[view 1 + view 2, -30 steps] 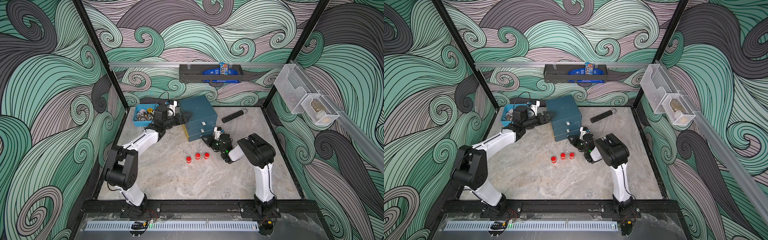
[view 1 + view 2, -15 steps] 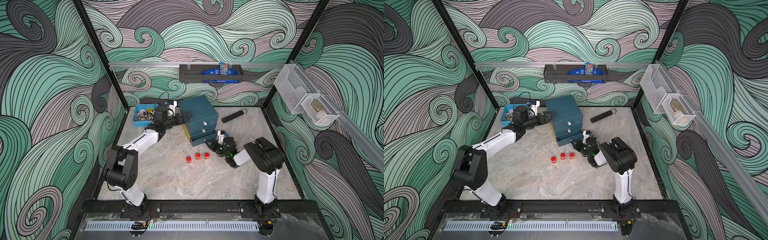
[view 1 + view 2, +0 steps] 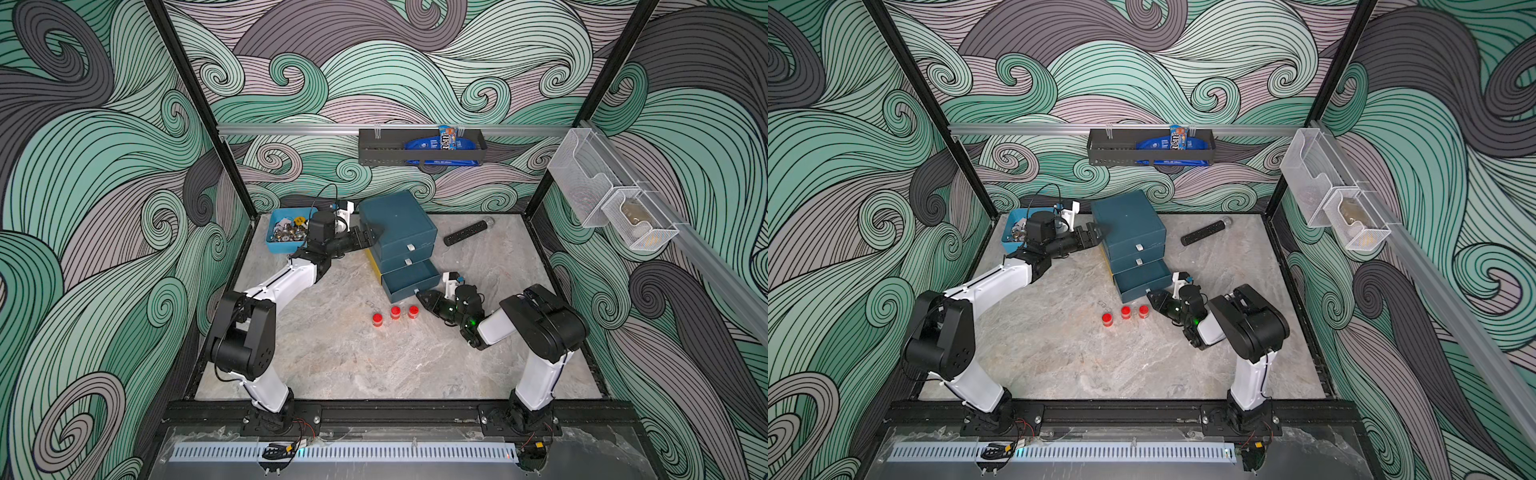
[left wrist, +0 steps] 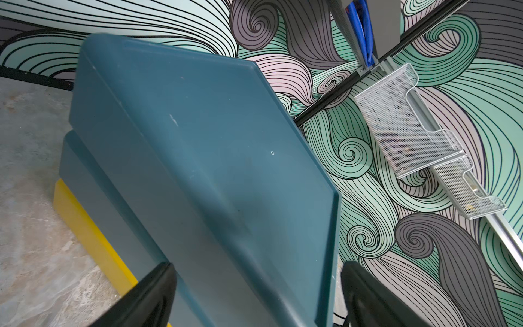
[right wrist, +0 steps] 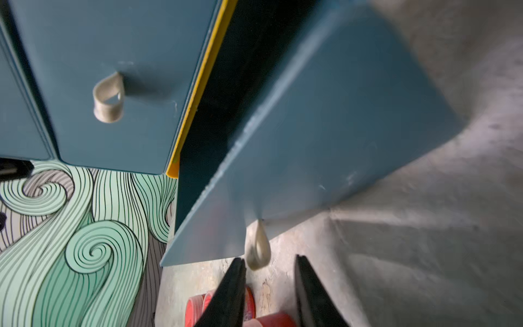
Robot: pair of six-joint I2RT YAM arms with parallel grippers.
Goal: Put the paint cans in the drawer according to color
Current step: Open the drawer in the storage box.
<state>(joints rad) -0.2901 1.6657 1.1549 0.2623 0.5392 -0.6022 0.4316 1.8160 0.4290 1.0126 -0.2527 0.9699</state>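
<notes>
The dark teal drawer chest [image 3: 397,230] stands at the back of the table, its bottom drawer [image 3: 411,282] pulled out toward the front. Three red paint cans [image 3: 395,312] stand in a row on the table just in front of it, seen in both top views [image 3: 1126,312]. My right gripper [image 5: 268,260] is open just off the bottom drawer's white pull tab [image 5: 257,249], which hangs free between the fingertips; red cans [image 5: 195,308] show behind the fingers. My left gripper [image 4: 256,271] is open, straddling the chest's [image 4: 198,141] upper left edge. No other cans show.
A light-blue bin [image 3: 286,235] of metal bits sits behind my left arm. A black remote-like stick [image 3: 467,230] lies right of the chest. A dark wall rack [image 3: 422,145] with snack packs hangs at the back, and mesh holders [image 3: 615,208] on the right wall.
My right gripper drew the bottom drawer out toward the front by its tab, then opened and let the tab go. The left arm has not moved.
</notes>
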